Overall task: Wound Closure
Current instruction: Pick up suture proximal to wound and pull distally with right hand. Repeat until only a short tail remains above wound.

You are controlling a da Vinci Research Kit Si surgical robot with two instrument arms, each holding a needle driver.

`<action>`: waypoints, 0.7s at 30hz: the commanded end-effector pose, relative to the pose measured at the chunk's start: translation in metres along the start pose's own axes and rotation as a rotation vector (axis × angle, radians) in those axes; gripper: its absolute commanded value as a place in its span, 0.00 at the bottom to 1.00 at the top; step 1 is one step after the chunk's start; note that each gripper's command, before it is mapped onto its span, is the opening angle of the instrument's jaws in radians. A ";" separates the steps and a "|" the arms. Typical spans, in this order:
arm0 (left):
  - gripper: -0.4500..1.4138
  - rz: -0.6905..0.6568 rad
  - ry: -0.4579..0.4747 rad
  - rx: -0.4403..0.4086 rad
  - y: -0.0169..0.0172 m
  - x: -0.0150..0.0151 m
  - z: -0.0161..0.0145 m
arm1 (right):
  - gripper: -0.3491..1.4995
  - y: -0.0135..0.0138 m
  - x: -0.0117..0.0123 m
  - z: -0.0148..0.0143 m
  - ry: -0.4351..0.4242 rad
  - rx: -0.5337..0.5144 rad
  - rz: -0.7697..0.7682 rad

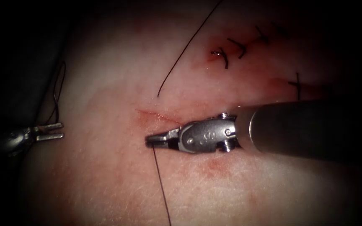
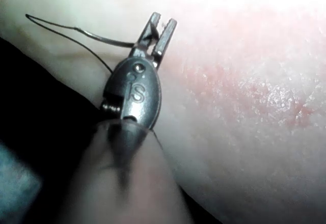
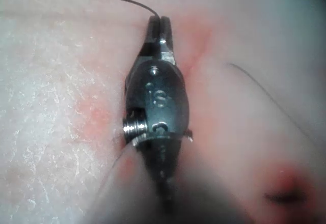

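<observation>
Right tool (image 1: 149,140): reaching in from the right over the middle of the tissue (image 1: 105,180), jaws closed and gripping the thread (image 1: 161,184) at their tip; the same grip is showing in the right wrist view (image 3: 159,23).
Left tool (image 1: 55,131): sitting at the tissue's left edge, well apart from the right tool, jaws standing slightly apart; in the left wrist view (image 2: 162,30) a thin curved wire-like piece, probably the needle (image 2: 109,40), is lying across the base of the jaws, but whether they are gripping it cannot be told.
Thread: running from the right tool's tip down toward the tissue's near edge; another strand (image 1: 185,50) is crossing the far part of the tissue and going into the skin above the cut; a dark loop (image 1: 57,90) is rising over the left tool.
Cut (image 1: 158,117): a short reddish line lying just beside the right tool's jaws, on their far side.
Stitches (image 1: 231,52): dark stitches are sitting in a row toward the tissue's far right corner.
Red fluid (image 1: 214,165): staining the tissue around the cut and below the right tool's wrist.
</observation>
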 end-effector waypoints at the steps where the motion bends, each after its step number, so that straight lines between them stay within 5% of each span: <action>1: 0.00 -0.002 0.000 0.001 0.0002 -0.0008 0.0007 | 0.00 -0.0015 0.0002 0.0005 0.015 0.004 -0.003; 21: 0.00 0.001 0.005 0.004 0.0008 -0.0009 0.0015 | 0.00 -0.0172 0.0091 -0.0024 0.127 0.108 -0.052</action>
